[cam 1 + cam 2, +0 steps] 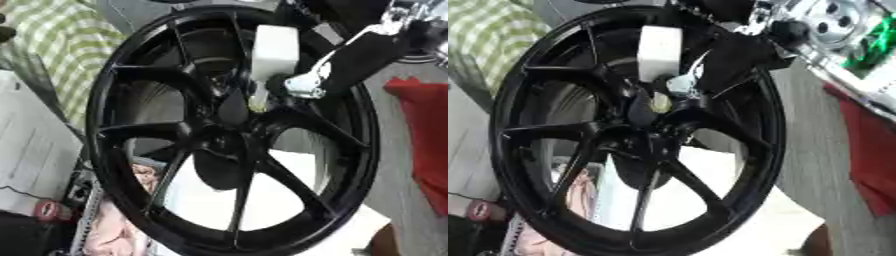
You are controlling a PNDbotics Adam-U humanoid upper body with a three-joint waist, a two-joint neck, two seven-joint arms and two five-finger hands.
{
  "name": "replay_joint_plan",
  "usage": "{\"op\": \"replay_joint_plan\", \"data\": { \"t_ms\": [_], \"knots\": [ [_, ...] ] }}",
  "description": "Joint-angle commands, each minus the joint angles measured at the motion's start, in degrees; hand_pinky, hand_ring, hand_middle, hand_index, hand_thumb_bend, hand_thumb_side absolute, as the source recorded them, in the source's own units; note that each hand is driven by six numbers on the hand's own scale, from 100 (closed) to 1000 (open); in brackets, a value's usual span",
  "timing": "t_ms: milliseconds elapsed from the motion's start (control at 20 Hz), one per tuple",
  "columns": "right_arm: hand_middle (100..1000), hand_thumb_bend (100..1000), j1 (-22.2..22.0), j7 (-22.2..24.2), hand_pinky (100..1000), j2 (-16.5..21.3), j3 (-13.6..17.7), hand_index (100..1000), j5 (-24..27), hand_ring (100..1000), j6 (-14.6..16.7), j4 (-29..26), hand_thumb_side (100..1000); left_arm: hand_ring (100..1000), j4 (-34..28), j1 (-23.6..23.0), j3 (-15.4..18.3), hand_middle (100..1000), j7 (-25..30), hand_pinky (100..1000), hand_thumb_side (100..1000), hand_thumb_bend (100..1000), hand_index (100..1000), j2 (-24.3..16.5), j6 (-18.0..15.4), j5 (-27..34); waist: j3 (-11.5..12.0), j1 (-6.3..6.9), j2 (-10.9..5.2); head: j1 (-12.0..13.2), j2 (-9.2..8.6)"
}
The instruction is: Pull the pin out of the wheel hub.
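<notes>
A large black spoked wheel (pixel 131 90) lies roughly flat and fills both views, with its hub (pixel 223 142) near the middle. A small pale yellowish pin (pixel 256 103) shows just above the hub. My right arm comes in from the upper right, and my right hand (pixel 276 50), with a white block at its fingers and a silver joint, lies over the upper spokes. Its dark fingers (pixel 640 107) reach down and close around the pin; they blend with the black spokes. My left hand is in neither view.
A green and white checked cloth (pixel 52 40) lies at the upper left, a red cloth (pixel 424 130) at the right. White sheets (pixel 31 150) sit left of the wheel. Something pink (pixel 109 230) shows under the lower spokes.
</notes>
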State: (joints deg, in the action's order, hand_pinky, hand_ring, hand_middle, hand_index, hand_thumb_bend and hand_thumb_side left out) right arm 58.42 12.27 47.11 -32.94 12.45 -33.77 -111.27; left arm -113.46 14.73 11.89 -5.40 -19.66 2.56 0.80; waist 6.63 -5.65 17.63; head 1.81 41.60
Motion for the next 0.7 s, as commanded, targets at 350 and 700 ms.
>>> {"op": "replay_joint_plan", "data": {
  "t_ms": [350, 700],
  "knots": [
    [431, 337, -8.19, -7.54, 834, 5.97, 12.86, 561, 5.80, 680, 6.50, 5.47, 100, 636, -1.13, 0.32, 1.04, 610, -0.70, 779, 823, 100, 798, -0.52, -0.09, 0.17, -0.92, 1.24, -1.50, 0.38, -1.32],
    [436, 323, -17.32, -13.22, 846, 7.53, 22.08, 571, 8.48, 676, 12.10, 13.59, 100, 634, -1.13, -0.26, 2.28, 609, -2.09, 779, 821, 100, 797, -0.54, -0.30, -0.30, -3.37, 2.49, -0.59, 2.52, -1.22]
  ]
}}
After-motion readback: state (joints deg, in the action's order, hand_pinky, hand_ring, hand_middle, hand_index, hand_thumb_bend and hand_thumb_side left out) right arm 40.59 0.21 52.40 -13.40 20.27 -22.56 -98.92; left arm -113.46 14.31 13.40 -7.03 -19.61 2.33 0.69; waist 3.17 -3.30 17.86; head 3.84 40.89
